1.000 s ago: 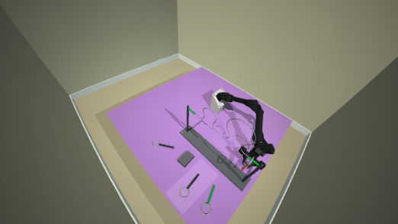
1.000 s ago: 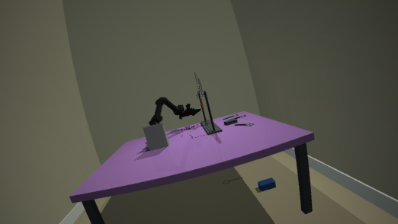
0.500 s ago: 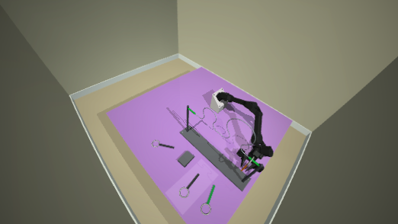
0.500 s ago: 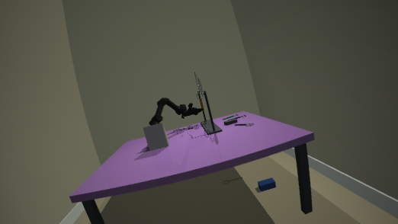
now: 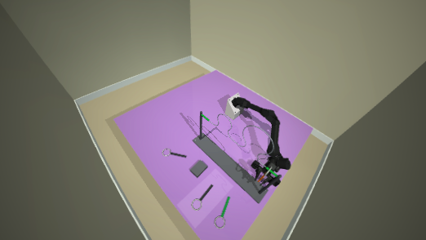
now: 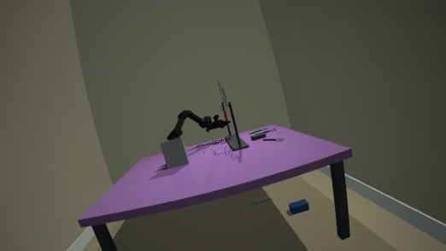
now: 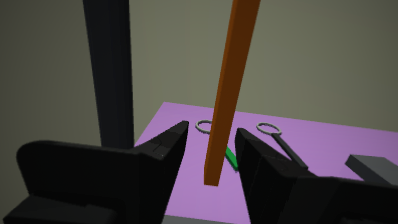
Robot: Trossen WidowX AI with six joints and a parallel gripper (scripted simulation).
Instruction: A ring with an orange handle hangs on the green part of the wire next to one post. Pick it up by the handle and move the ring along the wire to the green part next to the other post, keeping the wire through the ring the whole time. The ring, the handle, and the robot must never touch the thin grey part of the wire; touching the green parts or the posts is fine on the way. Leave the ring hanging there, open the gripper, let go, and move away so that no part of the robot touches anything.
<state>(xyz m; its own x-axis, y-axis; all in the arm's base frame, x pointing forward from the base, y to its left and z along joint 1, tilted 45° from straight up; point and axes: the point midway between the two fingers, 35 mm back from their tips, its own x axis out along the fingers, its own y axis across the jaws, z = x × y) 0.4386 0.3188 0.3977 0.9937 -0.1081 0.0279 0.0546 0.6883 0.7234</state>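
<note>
Seen through the wrist camera, left to right: dark post [image 7: 110,70] upright at far left; gripper [image 7: 210,150] with jaws partly apart, clamped on nothing; orange handle [image 7: 231,90] hanging in the gap between them, lower end free, touching neither finger. Beyond, on the purple table [image 7: 325,145], a green-handled spare ring [image 7: 204,126] and a dark-handled one [image 7: 269,129]. From above, handle [image 5: 263,176] beside the near post, by the green wire section [image 5: 272,171].
</note>
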